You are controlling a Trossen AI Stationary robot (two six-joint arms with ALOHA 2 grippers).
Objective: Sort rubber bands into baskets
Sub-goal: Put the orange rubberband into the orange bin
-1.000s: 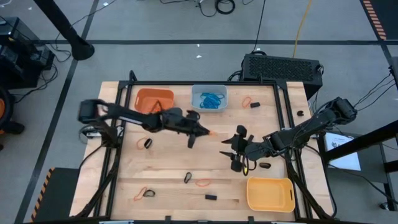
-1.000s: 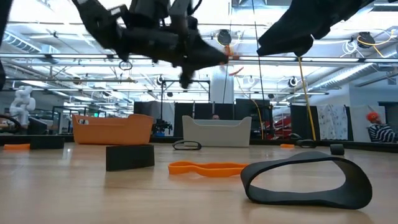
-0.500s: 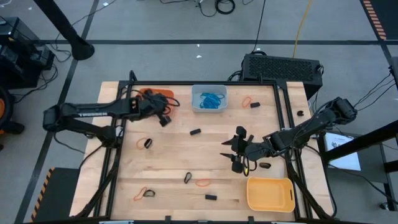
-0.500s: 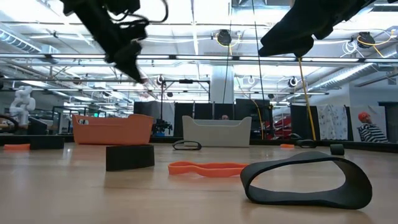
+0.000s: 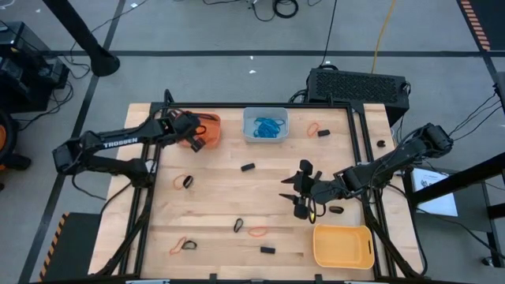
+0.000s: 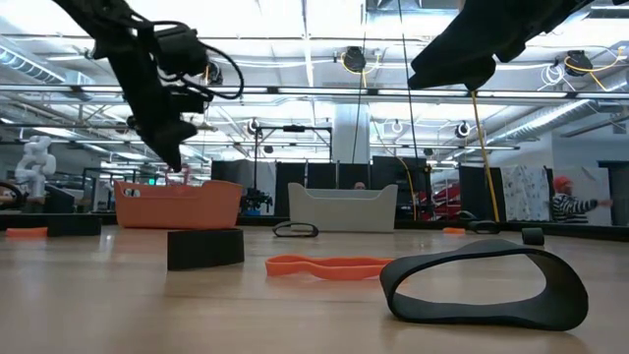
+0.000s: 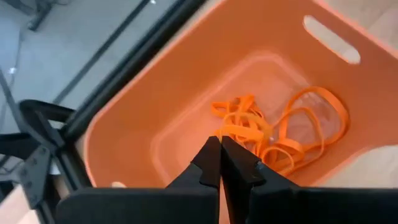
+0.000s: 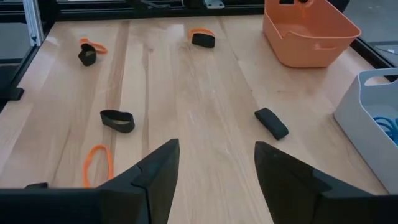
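From above, the left gripper (image 5: 196, 142) is hanging right over the orange basket (image 5: 186, 122) at the table's far left, and the right gripper (image 5: 302, 189) is waiting out over the middle of the table, well apart from it. Loose rubber bands are lying across the wood: a black band (image 5: 248, 167) sits between the two arms, nearer the right gripper, and an orange band (image 5: 259, 232) lies toward the near edge. The blue basket (image 5: 265, 125) is already holding blue bands, and the yellow basket (image 5: 342, 245) is sitting at the near right.

Down at table height, the left gripper (image 6: 177, 157) is pointing steeply down, its tip just above the orange basket's (image 6: 177, 204) rim.

Through the left wrist, the fingers (image 7: 233, 163) are pressed together, and I can't make out a band between them. Directly below lies a tangle of orange bands (image 7: 273, 134) on the orange basket's (image 7: 205, 74) floor, so any drop is falling straight in.

Through the right wrist, the fingers (image 8: 158, 169) are standing wide apart with nothing between them. The black band (image 8: 272, 123) lies ahead and off to one side, its long axis slanting across the line of reach, so I'd say that arm is better placed for it.
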